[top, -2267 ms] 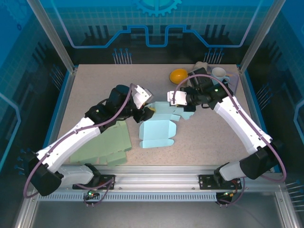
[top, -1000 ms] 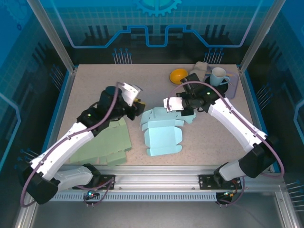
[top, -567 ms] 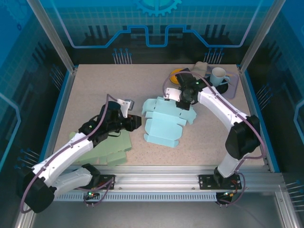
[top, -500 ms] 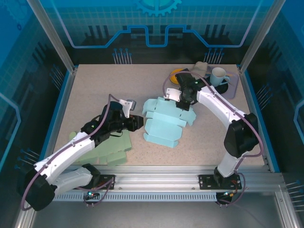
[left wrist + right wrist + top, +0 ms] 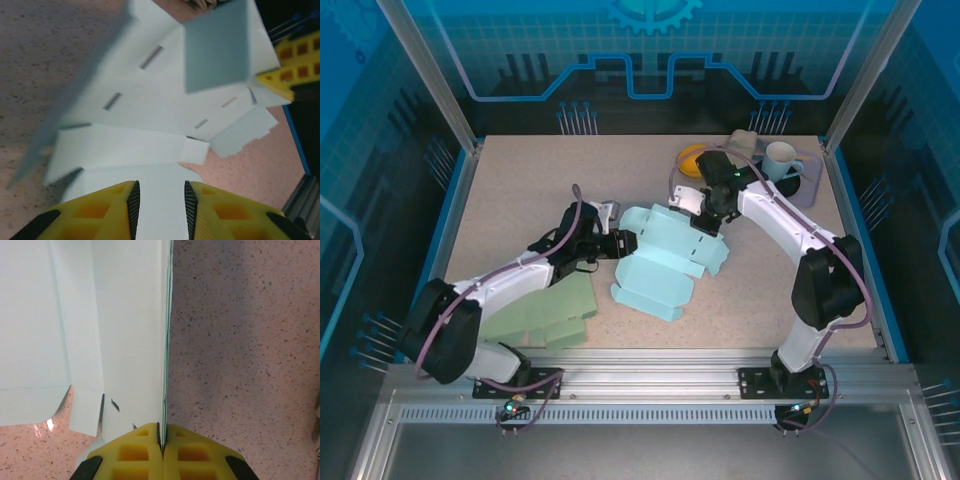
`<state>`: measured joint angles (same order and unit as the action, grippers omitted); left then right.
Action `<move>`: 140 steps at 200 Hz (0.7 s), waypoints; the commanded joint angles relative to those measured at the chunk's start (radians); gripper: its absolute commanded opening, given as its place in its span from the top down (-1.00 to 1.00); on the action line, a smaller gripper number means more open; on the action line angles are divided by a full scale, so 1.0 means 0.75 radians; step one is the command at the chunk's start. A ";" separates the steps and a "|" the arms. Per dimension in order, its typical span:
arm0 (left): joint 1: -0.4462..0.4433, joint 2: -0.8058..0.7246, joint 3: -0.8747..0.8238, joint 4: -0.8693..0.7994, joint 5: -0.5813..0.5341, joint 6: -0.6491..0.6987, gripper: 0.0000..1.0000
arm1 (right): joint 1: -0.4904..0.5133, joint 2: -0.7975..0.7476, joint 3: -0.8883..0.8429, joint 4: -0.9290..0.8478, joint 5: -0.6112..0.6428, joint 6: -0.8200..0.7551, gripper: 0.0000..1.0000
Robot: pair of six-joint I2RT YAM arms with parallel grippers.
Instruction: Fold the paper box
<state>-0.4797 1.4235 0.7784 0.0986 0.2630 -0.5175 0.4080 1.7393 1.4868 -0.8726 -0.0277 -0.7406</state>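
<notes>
The light blue paper box (image 5: 665, 265) lies partly folded mid-table, its flaps spread out. My right gripper (image 5: 703, 216) is at its far right side, shut on the edge of an upright flap; in the right wrist view that flap (image 5: 131, 330) runs edge-on into the closed jaws of the gripper (image 5: 161, 429). My left gripper (image 5: 620, 245) is well above the table at the box's left edge. In the left wrist view its fingers (image 5: 133, 200) stand apart over a flat panel of the box (image 5: 150, 110), the gripper (image 5: 160, 189) open and gripping nothing.
Flat green cardboard sheets (image 5: 540, 310) lie under my left arm at the front left. At the back right stand a yellow bowl (image 5: 691, 157), a mug (image 5: 781, 157) on a purple plate and a beige object (image 5: 742, 139).
My left gripper has come down and slid right up to the box's left edge. The box has turned and shifted slightly while the right gripper keeps hold of its flap.
</notes>
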 commanded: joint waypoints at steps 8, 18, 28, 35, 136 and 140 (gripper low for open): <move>0.028 0.102 0.108 0.056 0.050 0.062 0.26 | -0.014 -0.028 -0.024 0.014 -0.085 -0.031 1.00; 0.035 0.135 0.130 0.038 0.052 0.073 0.21 | -0.014 -0.032 -0.023 0.012 -0.094 -0.036 1.00; 0.034 0.156 0.142 0.007 0.028 0.087 0.16 | -0.014 -0.032 -0.021 0.008 -0.094 -0.039 1.00; 0.036 0.164 0.142 -0.012 0.007 0.095 0.13 | -0.015 -0.034 -0.023 0.006 -0.093 -0.041 1.00; 0.045 0.137 0.077 -0.151 -0.151 0.265 -0.14 | -0.019 -0.092 -0.081 0.047 -0.098 -0.047 1.00; 0.044 0.136 0.072 -0.151 -0.154 0.270 -0.15 | -0.019 -0.092 -0.080 0.047 -0.100 -0.044 1.00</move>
<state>-0.4541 1.5383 0.8501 0.0311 0.1913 -0.3798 0.4049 1.6974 1.4368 -0.8467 -0.0696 -0.7673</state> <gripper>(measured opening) 0.570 0.044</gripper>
